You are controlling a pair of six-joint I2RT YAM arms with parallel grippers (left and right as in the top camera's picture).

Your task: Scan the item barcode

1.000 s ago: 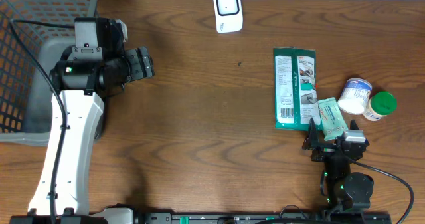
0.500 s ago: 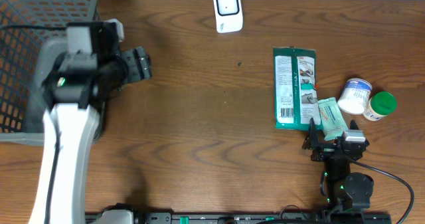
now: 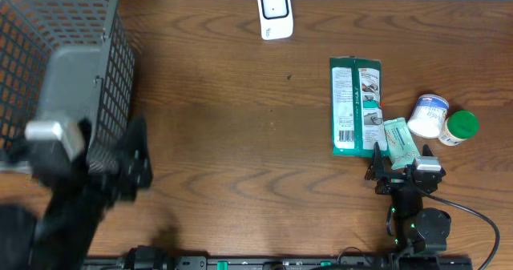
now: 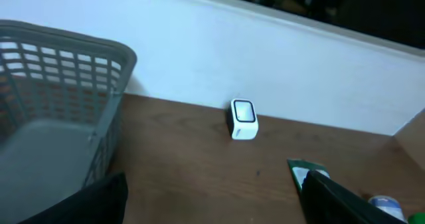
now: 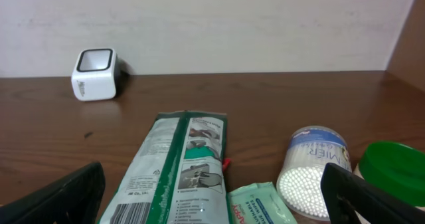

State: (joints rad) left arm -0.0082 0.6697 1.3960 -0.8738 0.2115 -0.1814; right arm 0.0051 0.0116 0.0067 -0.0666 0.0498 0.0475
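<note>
My left gripper (image 4: 217,187) hangs near the basket (image 3: 72,70), fingers spread wide, holding nothing. My right gripper (image 5: 212,184) is also spread wide and empty, with the green packet (image 3: 357,106) lying flat just ahead, well apart from the scanner (image 3: 274,12).

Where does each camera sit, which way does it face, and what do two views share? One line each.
Overhead: above the table, looking straight down; both arms show, left gripper blurred beside the grey mesh basket, right gripper near the green-and-white flat packet.
Left wrist: by the basket, facing the back wall; its fingers fill the bottom corners.
Right wrist: low behind the packet, facing the wall; fingers at both corners.
Shared: all three show the white cube-shaped scanner.
</note>
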